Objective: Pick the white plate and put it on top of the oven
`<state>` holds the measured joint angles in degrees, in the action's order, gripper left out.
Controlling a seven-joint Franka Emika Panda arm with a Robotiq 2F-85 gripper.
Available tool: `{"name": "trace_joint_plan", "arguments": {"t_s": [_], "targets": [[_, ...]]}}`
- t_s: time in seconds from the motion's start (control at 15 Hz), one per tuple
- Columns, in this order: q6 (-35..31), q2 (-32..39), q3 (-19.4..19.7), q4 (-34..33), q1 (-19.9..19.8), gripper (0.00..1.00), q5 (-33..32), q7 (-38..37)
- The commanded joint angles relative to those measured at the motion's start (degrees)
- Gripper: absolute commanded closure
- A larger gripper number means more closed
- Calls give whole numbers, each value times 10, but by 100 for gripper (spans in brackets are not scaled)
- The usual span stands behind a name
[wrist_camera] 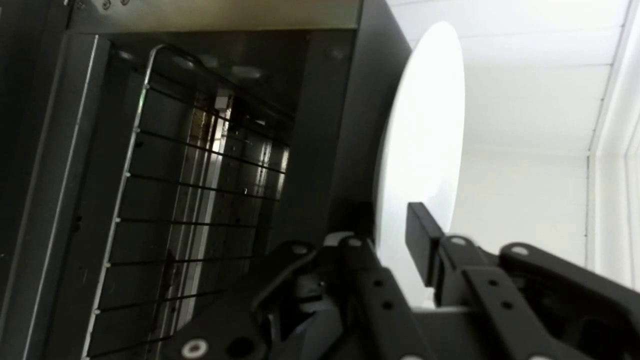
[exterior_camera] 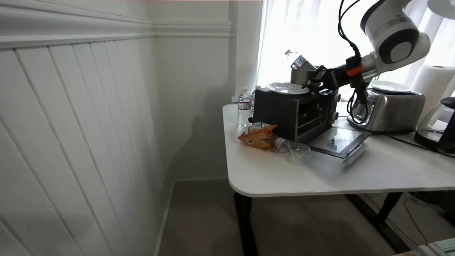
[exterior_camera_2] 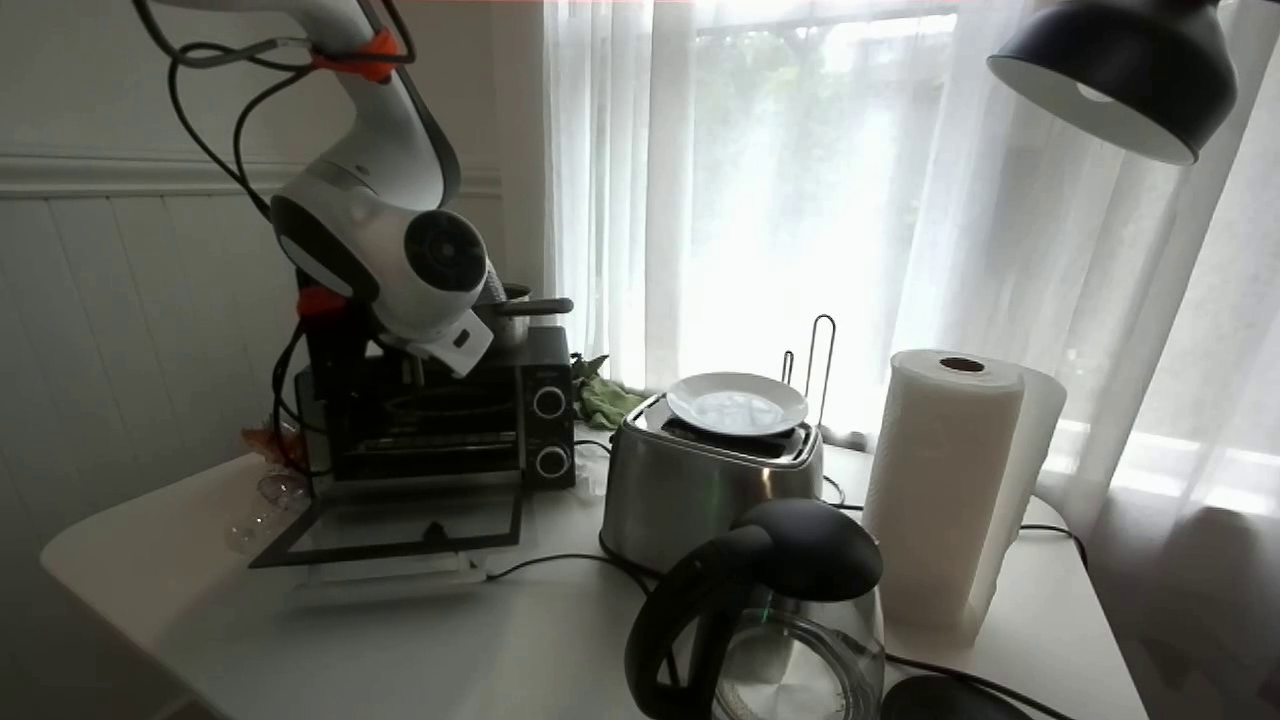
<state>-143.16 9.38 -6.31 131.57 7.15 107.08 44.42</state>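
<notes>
A white plate (exterior_camera: pixel 284 88) lies about flat on top of the black oven (exterior_camera: pixel 275 112), its near edge close to my gripper. The oven (exterior_camera_2: pixel 550 360) has its glass door open. In the wrist view, the plate (wrist_camera: pixel 420 140) runs in between my gripper's fingers (wrist_camera: pixel 392 235). These stand apart, one pad over the plate's upper face, the other dark against the oven and hard to make out. My gripper (exterior_camera: pixel 310 88) is open at the plate's rim by the oven's front. The arm hides this plate in an exterior view. Another white plate (exterior_camera_2: pixel 738 405) rests on the silver toaster.
A pot (exterior_camera: pixel 302 76) holding a plastic bottle stands on the oven behind the plate. The open oven door (exterior_camera: pixel 337 140) sticks out in front. The toaster (exterior_camera_2: pixel 700 490), paper towel roll (exterior_camera_2: pixel 945 490) and glass kettle (exterior_camera_2: pixel 790 640) stand alongside. Bottles and an orange bag (exterior_camera: pixel 258 137) lie beside the oven.
</notes>
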Motion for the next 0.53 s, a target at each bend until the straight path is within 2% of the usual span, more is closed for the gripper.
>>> {"name": "trace_joint_plan", "arguments": {"t_s": [0.0, 0.27, 0.47], "targets": [[-16, -2, 3, -8, 12, 44, 9, -10], [-24, -25, 4, 1, 12, 16, 2, -11], [-56, -43, 5, 12, 13, 0, -21, -29]]}}
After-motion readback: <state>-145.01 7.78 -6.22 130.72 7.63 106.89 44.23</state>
